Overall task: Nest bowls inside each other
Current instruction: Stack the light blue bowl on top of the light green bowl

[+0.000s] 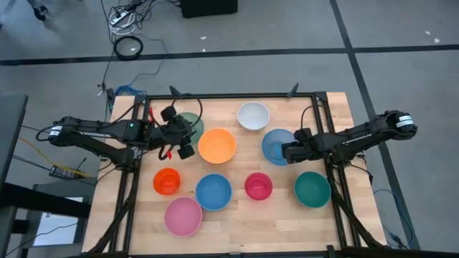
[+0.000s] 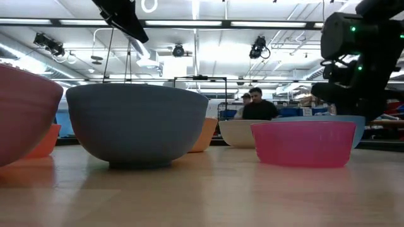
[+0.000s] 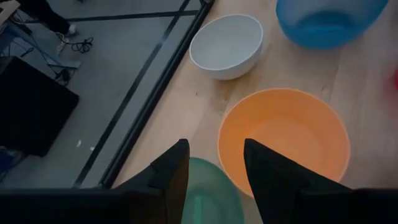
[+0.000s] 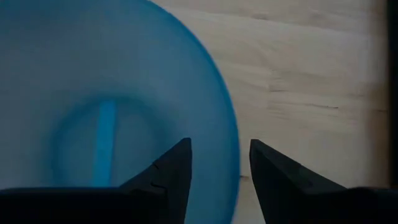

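Note:
Several bowls stand on their bases on the wooden table. My left gripper [image 1: 183, 140] [image 3: 216, 155] hangs open above the sage green bowl [image 1: 191, 122] [image 3: 208, 193], beside the orange bowl [image 1: 216, 145] [image 3: 283, 143]. My right gripper [image 1: 288, 152] [image 4: 221, 152] is open and low over a blue bowl [image 1: 276, 143] [image 4: 93, 112]. One finger stands inside that bowl's rim [image 4: 233, 168] and the other outside it, with gaps showing on both sides. The white bowl [image 1: 253, 115] stands at the far side.
Along the near side stand the orange-red bowl [image 1: 166, 181], the pink bowl [image 1: 183, 216], a second blue bowl [image 1: 213, 191], the magenta-red bowl [image 1: 258, 185] and the teal bowl [image 1: 312, 188]. A black frame [image 1: 326, 122] edges the table. A person [image 2: 255, 107] sits far behind.

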Action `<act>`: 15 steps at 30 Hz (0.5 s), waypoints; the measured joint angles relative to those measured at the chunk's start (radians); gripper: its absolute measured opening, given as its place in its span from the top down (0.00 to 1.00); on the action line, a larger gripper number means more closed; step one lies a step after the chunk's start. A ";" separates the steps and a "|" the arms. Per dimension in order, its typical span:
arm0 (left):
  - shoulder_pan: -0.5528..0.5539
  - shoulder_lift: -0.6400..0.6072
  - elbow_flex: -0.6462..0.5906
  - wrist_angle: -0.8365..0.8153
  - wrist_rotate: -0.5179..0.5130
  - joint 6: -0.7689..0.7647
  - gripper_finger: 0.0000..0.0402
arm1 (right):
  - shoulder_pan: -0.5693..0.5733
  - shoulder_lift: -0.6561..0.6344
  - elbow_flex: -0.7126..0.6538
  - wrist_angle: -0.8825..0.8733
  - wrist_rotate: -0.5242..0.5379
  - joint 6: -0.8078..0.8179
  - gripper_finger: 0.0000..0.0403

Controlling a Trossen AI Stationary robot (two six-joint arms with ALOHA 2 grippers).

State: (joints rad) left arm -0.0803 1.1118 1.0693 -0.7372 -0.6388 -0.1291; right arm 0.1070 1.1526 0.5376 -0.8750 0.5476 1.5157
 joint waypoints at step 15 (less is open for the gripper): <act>0.000 -0.037 0.000 -0.011 -0.011 -0.014 0.60 | -0.026 -0.003 -0.043 0.088 0.042 -0.107 0.97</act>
State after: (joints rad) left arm -0.0803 1.0752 1.0691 -0.7479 -0.6502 -0.1426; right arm 0.0813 1.1498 0.4949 -0.7867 0.5891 1.4089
